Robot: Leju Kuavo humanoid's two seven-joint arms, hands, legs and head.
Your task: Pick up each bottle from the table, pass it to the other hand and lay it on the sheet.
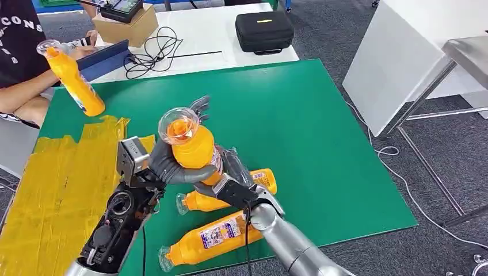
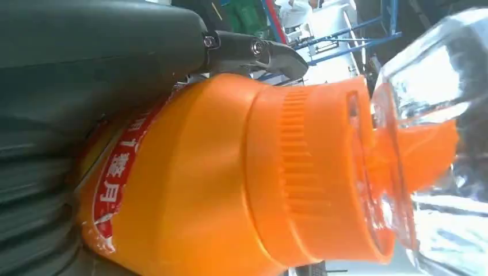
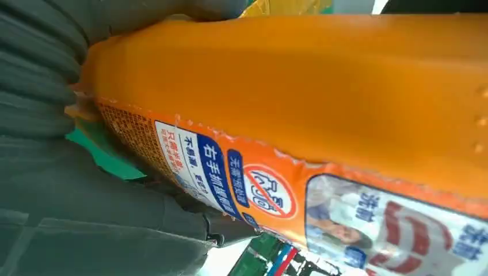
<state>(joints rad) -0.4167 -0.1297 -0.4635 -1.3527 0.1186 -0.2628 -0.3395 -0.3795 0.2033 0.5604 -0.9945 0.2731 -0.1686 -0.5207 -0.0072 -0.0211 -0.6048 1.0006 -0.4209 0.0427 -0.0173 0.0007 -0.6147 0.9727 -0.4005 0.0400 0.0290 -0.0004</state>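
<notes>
Both of my hands were at one orange bottle [image 1: 194,146] in the head view, held upright above the green mat [image 1: 311,126]. My left hand [image 1: 172,167] was still open around the bottle's body from the left, its grey thumb curling across the front; my right hand [image 1: 230,178] clasped the lower part from the right and behind, dark fingertips showing past the clear cap [image 1: 178,125]. Two more orange bottles lay on the mat just below my hands: one bottle near my right wrist [image 1: 262,181] and another lying bottle nearer me [image 1: 210,238], its clear cap pointing left. The yellow sheet [image 1: 57,190] covered the table's left part. A person [image 1: 17,63] was at the far left, and a fourth orange bottle [image 1: 72,77] stood on the mat's corner. Behind the mat stood a white table [image 1: 201,34] with a black case [image 1: 263,30], a cardboard box [image 1: 129,26] and black cables [image 1: 149,54].

From my left wrist, the held bottle's orange shoulder and ribbed collar lay against my thumb, with a dark finger [image 2: 253,52] laid over the far side and the transparent cap beyond.

From my right wrist, grey fingers [image 3: 115,230] pressed against the bottle's labelled side [image 3: 241,184], printed blue, white and red.
</notes>
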